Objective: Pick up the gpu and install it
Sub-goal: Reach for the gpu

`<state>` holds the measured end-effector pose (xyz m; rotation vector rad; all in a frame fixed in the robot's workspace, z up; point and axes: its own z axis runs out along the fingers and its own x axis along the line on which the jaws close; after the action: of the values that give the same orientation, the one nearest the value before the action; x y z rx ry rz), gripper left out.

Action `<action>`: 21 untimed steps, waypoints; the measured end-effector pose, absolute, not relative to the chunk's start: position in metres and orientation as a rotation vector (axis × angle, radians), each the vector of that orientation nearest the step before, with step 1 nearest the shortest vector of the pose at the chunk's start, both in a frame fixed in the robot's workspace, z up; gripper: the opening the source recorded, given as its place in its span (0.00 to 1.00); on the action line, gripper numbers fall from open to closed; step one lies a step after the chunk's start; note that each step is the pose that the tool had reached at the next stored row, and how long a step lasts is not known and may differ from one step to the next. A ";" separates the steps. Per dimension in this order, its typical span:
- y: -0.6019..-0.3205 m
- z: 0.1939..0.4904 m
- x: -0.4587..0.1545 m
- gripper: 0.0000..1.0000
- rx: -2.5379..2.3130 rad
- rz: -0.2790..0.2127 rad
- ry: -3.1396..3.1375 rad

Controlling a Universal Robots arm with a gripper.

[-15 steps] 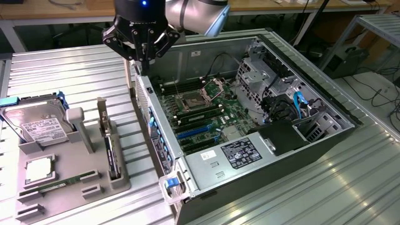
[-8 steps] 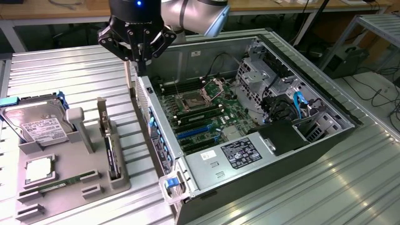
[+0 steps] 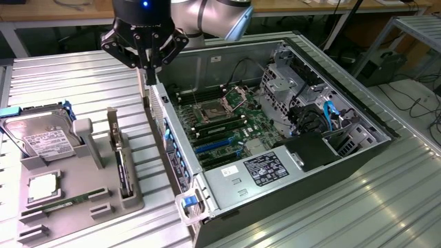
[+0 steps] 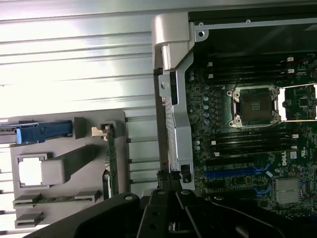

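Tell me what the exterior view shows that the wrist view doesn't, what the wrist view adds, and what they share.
Exterior view: the power supply with its label, the blue cables, and the shut jaws from the side, above the case wall beside the gray tray. Wrist view: that wall from straight above, running out from under the jaws. Both: the gpu on edge in the tray, the CPU chip, the motherboard.
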<state>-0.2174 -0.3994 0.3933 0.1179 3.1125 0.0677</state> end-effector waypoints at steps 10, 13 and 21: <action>-0.400 0.393 -0.229 0.11 0.118 0.068 3.112; -0.400 0.393 -0.232 0.11 0.118 0.068 3.113; -0.400 0.393 -0.241 0.11 0.118 0.068 3.112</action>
<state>-0.2414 -0.3997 0.3933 0.1180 3.1125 0.0677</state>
